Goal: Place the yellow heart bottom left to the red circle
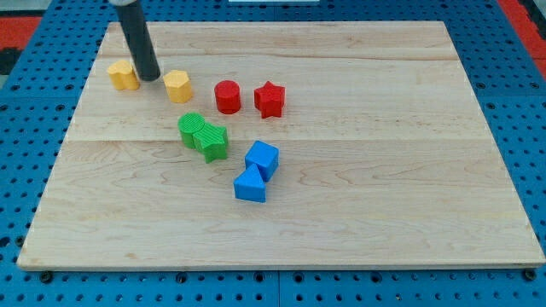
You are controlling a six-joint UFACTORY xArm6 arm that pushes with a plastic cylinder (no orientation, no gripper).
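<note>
The red circle (228,96) stands in the upper middle of the wooden board (384,170). Two yellow blocks lie to its left. The far one (124,75) looks like the yellow heart. The nearer one (177,86) looks like a hexagon. My tip (150,78) rests on the board between the two yellow blocks, close to the right side of the heart-like one. I cannot tell whether it touches that block.
A red star (270,99) sits just right of the red circle. Two green blocks (193,128) (213,141) touch each other below the yellow hexagon. Two blue blocks (263,159) (250,185) lie together near the board's middle. Blue pegboard (26,170) surrounds the board.
</note>
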